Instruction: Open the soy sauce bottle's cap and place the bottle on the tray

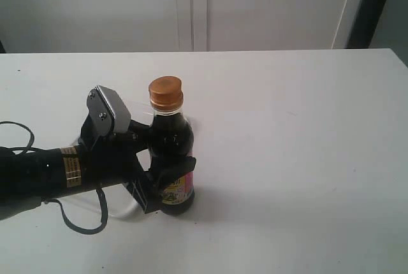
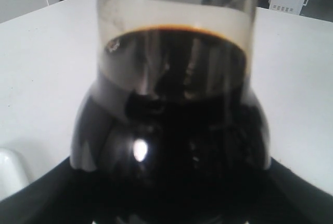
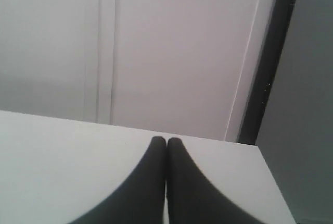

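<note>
Clearly the soy sauce bottle stands upright on the white table, with the left gripper closed around its lower body at label height, one black finger wrapping the front of the label. The cap is orange-brown, with its lid down and nothing touching it. In the left wrist view the dark liquid reaches up into the neck, so the bottle is nearly full and will probably feel heavy for its size, with weight low in the rounded belly. Its clear wall looks smooth and glossy, likely slippery, so the low hold across the widest part seems sound for steadying it while the lid is levered up. A white rounded edge beside the left arm looks like the tray, mostly hidden, just beside the bottle. The right gripper has its fingertips pressed together, grasping nothing, and points over bare table; it is out of the exterior view.
</note>
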